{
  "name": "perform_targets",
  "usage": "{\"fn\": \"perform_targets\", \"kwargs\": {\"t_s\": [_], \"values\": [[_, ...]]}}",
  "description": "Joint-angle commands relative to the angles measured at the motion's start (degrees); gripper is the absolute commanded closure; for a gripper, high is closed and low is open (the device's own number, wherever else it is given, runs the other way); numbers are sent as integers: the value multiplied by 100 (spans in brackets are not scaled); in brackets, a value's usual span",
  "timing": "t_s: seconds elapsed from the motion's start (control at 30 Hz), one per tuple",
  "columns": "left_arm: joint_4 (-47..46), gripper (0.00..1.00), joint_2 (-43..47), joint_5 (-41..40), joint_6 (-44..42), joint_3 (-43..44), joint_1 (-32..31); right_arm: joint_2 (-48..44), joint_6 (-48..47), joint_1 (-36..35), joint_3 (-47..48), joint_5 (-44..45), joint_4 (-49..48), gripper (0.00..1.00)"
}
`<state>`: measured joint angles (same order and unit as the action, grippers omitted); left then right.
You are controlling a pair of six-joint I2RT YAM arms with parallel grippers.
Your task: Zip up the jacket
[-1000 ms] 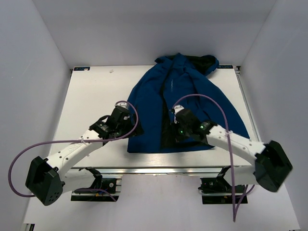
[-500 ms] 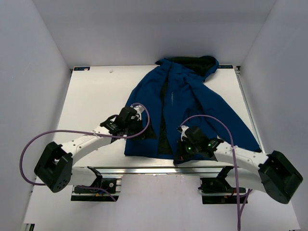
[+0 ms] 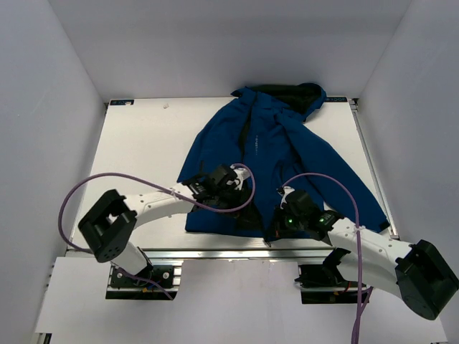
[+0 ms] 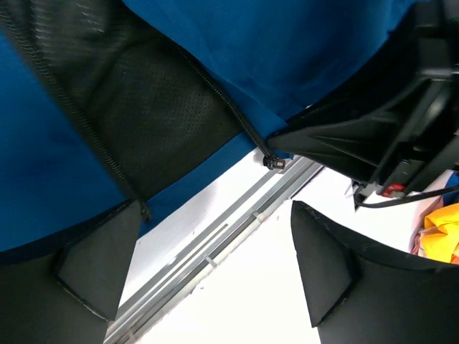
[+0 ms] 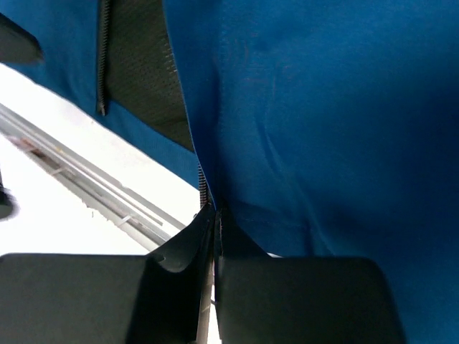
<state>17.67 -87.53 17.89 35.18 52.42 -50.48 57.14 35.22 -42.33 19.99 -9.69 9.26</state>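
The royal-blue jacket (image 3: 287, 150) lies flat on the table, hood at the far right and front open, showing black lining (image 4: 143, 107). My left gripper (image 3: 237, 192) hovers open over the near hem of the left front panel. In the left wrist view its fingers (image 4: 93, 265) straddle bare table, and the lower end of the zipper (image 4: 272, 163) lies just ahead. My right gripper (image 5: 215, 222) is shut on the bottom corner of the right front panel, beside the zipper teeth (image 5: 203, 188). From the top view it sits at the near hem (image 3: 272, 231).
The table's metal edge rail (image 3: 215, 252) runs just below the jacket hem and shows in both wrist views (image 4: 215, 236). The right arm's body (image 4: 387, 129) is close to the left gripper. White walls enclose the table on three sides.
The left arm has swung right, from over the jacket's left panel to over its near hem. The right gripper has drawn the right panel's bottom corner toward the near table edge.
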Motion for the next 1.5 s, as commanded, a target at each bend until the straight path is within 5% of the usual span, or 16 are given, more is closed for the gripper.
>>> {"fn": "perform_targets", "kwargs": {"t_s": [0.0, 0.27, 0.57, 0.87, 1.47], "values": [[-9, 7, -307, 12, -108, 311, -111, -159, 204, 40, -48, 266, 50, 100], [-905, 15, -695, 619, 173, 461, -199, -1012, 415, 102, -92, -129, -415, 100], [-1705, 20, -1003, 1234, 692, 269, -199, -889, 301, 102, -56, -305, -389, 100], [-1354, 39, -1205, 997, 718, 330, -199, -1021, 494, 128, -232, -86, -381, 100], [-1688, 44, -1460, 1357, 683, 251, -305, -933, 811, 348, -505, -639, -829, 100]]}}
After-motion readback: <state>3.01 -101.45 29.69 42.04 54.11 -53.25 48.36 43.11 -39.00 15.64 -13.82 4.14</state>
